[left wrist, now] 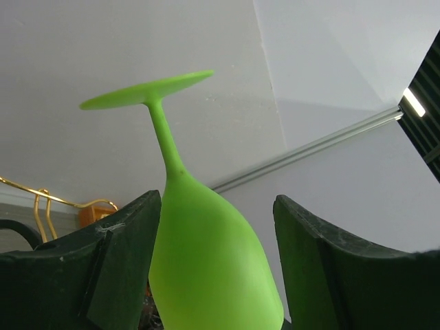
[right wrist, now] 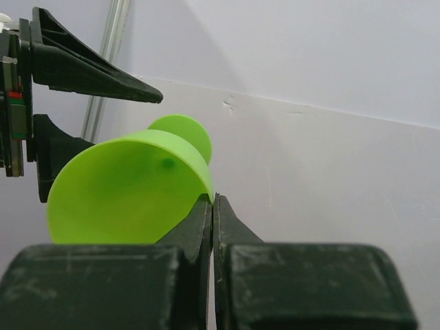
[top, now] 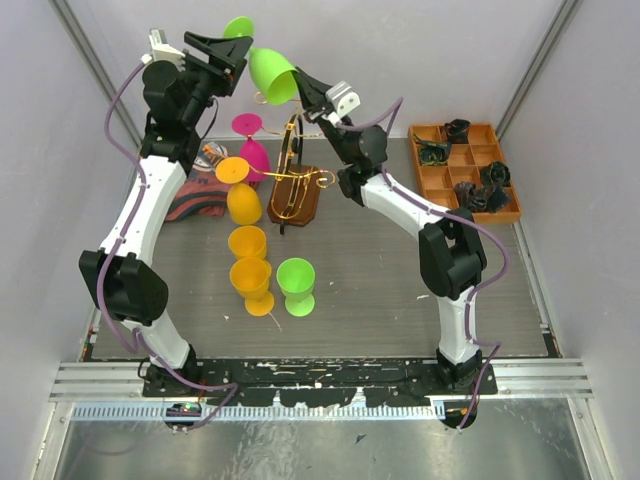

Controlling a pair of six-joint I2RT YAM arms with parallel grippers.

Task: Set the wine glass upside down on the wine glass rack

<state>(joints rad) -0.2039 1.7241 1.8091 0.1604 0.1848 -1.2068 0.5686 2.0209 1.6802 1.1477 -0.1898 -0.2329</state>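
Observation:
A lime green wine glass (top: 272, 75) hangs in the air above the back of the table, tilted, its foot (top: 238, 27) up and to the left. My right gripper (top: 303, 86) is shut on the glass's rim (right wrist: 206, 180). My left gripper (top: 226, 55) is open, its fingers on either side of the bowl (left wrist: 213, 261), with a clear gap on the right side. The wine glass rack (top: 293, 172), gold wire on a dark brown base (top: 298, 198), stands below. Its wire shows in the left wrist view (left wrist: 48, 203).
A pink glass (top: 250, 145) and an orange glass (top: 240, 192) are by the rack's left side. Two orange glasses (top: 250, 262) and a green glass (top: 296, 285) stand mid-table. An orange compartment tray (top: 465, 172) sits back right. A reddish cloth (top: 195, 205) lies left.

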